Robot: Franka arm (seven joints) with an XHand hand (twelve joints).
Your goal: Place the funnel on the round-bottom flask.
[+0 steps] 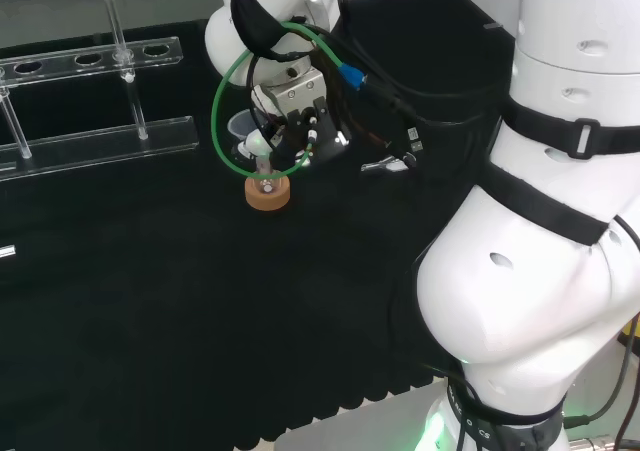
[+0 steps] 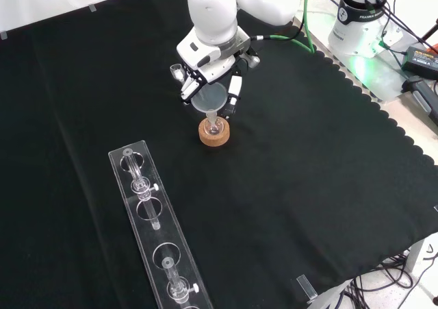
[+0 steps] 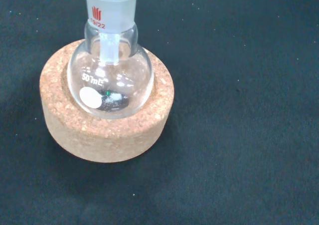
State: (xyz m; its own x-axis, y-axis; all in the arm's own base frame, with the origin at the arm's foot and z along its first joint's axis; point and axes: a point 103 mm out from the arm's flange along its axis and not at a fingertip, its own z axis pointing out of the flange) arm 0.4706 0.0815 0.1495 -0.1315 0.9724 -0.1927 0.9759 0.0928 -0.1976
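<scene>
Item: round-bottom flask (image 3: pixel 110 80), clear glass, seated upright in cork ring stand (image 3: pixel 107 130) on black-clothed tabletop (image 2: pixel 308 186). Neck vertical, mouth uppermost. White stem seen inside neck in wrist view, running down toward the bulb; judged to be the funnel's spout already entered.

Item: funnel (image 2: pixel 208 102), clear, cone uppermost, stem downward. Held directly over flask in front view, long axis near vertical and roughly in line with flask neck. Cone rim seen in head view (image 1: pixel 243 126) just beside the fingers.

Item: hand (image 2: pixel 205 69), black and white, poised above stand. Fingers curled about funnel cone, gripping it. Positioned straight above flask, not to either side.

Key relation: funnel axis and flask neck axis nearly coincident; remaining travel judged to be straight down only. Whether cone shoulder yet rested on flask mouth could not be told.

Item: clear rack (image 2: pixel 154 227), lying well apart from stand, nearer the camera in front view, with glass tubes in some holes.

Status, as judged: seating nearly complete, release outstanding. Risk noted: tilted release could tip funnel off neck.
</scene>
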